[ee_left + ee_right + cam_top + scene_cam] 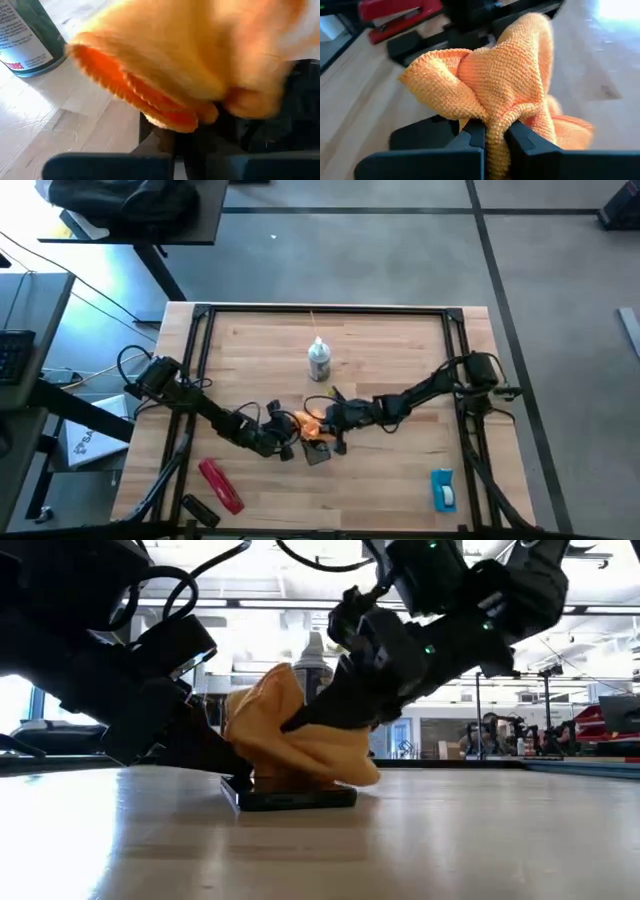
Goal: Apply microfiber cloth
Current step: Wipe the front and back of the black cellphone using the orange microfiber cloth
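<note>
Woodgrain table (400,480) bears bunchy, knit-textured microfiber cloth (500,85).

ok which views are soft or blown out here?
Left wrist view: the microfiber cloth fills the upper middle and right, blurred and washed pale toward the top right. Right wrist view: the cloth weave between the right gripper fingers is sharp, the background soft, with glare top right. Low view: bright ceiling lights and windows leave both arms dark. High view: table evenly lit, floor blown out at the top left.

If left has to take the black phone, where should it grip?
Probably the phone's long side edges, coming from above at its bare end: it lies flat, thin. The microfiber cloth, pinched by the right gripper, covers the rest. Left gripper sits beside it.
</note>
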### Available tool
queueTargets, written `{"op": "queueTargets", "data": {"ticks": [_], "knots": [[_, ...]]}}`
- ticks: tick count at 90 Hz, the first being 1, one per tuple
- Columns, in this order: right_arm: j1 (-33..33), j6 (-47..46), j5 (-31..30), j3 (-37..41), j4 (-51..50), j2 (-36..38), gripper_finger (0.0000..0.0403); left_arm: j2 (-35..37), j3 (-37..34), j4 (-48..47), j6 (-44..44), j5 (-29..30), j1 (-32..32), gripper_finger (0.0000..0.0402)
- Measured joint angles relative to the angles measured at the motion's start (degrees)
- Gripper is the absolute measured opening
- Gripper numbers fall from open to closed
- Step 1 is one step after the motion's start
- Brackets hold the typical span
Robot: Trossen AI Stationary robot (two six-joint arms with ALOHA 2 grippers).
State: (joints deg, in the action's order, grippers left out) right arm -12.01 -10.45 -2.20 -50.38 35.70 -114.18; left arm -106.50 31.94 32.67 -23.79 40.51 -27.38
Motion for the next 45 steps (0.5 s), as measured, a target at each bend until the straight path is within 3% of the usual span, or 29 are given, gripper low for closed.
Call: {"op": "queueTargets", "data": {"ticks": [20, 45], "knots": [[-2.2, -0.7, 0.0, -5.1, 0.3, -6.0, 0.0003, 0.0, 0.0, 0.1, 0.0, -0.6, 0.7, 0.0000], [-7.8, -8.1, 1.7, -6.0, 0.3, -6.9, 0.0003, 0.0, 0.0, 0.0, -0.2, -1.0, 0.8, 0.0000]]}}
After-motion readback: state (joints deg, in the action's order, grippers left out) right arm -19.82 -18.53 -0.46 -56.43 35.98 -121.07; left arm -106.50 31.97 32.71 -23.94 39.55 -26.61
